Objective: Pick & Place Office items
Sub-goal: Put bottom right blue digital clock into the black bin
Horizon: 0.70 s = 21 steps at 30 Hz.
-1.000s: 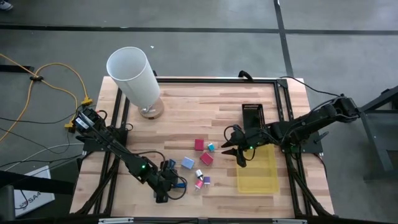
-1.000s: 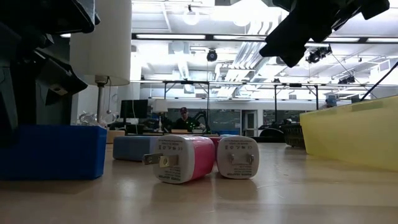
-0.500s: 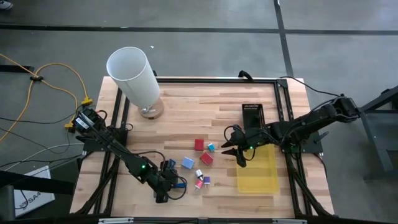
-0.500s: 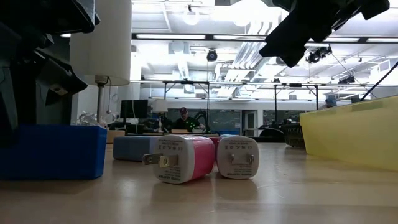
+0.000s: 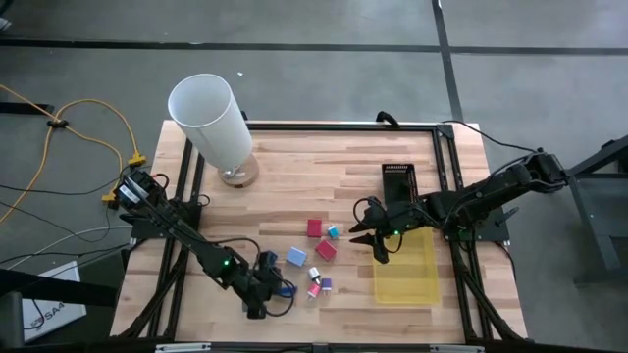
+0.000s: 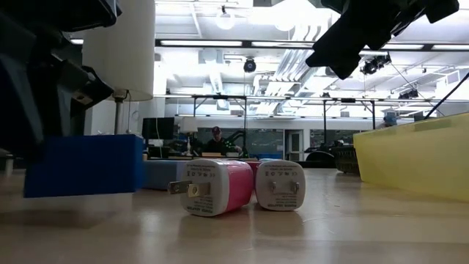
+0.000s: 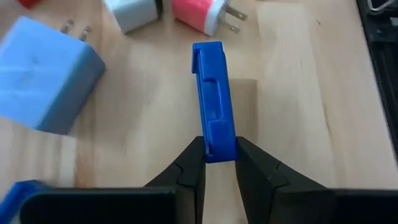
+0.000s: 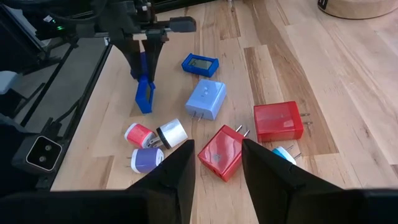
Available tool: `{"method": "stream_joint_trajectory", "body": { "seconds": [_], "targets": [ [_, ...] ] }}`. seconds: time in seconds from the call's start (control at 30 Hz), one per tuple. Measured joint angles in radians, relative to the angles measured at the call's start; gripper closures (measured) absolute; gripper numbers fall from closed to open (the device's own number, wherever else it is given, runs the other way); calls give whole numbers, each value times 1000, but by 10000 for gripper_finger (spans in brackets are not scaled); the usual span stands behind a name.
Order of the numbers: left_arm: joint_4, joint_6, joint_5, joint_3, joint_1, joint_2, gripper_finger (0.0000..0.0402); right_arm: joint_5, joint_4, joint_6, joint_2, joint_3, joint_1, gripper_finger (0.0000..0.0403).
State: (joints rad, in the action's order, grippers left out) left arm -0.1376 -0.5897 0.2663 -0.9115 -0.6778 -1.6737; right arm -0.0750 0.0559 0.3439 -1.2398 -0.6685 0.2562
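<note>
From above, you see that the yellow tray [image 5: 406,267] on the right part of the bench [image 5: 324,172] has nothing visible in it, so I judge the task is near its beginning: all the small office items [image 5: 316,257] lie loose on the wood between the two arms. The left gripper [image 5: 266,291] is at the near edge, pinching a flat blue piece [image 5: 279,290]. The right gripper [image 5: 365,235] hangs just beside the tray's far corner, near the red and cyan pieces. A tall white cylinder [image 5: 210,123] stands far on the left.

From bench height, the blue piece [image 6: 84,166] hangs with a gap of light under it, so it seems lifted off the wood. A pink-and-white plug block [image 6: 212,187] and a white one [image 6: 280,185] lie touching, and the tray wall [image 6: 414,161] rises at the right.

In the left wrist view, the gripper [image 7: 219,163] is pressed on the thin edge of the blue piece [image 7: 212,99], which stands on edge. A pale blue charger [image 7: 45,78] lies near.

In the right wrist view, the right gripper [image 8: 217,163] is partly spread and holds nothing; under it lie two red chargers [image 8: 278,122], the pale blue one [image 8: 206,99] and another flat blue piece [image 8: 200,64]. About ten pieces are left to move.
</note>
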Motion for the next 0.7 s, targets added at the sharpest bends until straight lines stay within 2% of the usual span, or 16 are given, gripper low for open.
{"method": "stream_joint_trajectory", "body": {
  "seconds": [0.23, 0.43, 0.7],
  "targets": [
    [6, 87, 56, 0, 25, 68, 340, 0, 0, 0, 0, 0, 0, 285],
    [23, 222, 130, 0, 59, 132, 340, 0, 1, 0, 0, 0, 0, 285],
    [134, 393, 161, 0, 141, 147, 340, 0, 1, 0, 0, 0, 0, 285]
  ]
}}
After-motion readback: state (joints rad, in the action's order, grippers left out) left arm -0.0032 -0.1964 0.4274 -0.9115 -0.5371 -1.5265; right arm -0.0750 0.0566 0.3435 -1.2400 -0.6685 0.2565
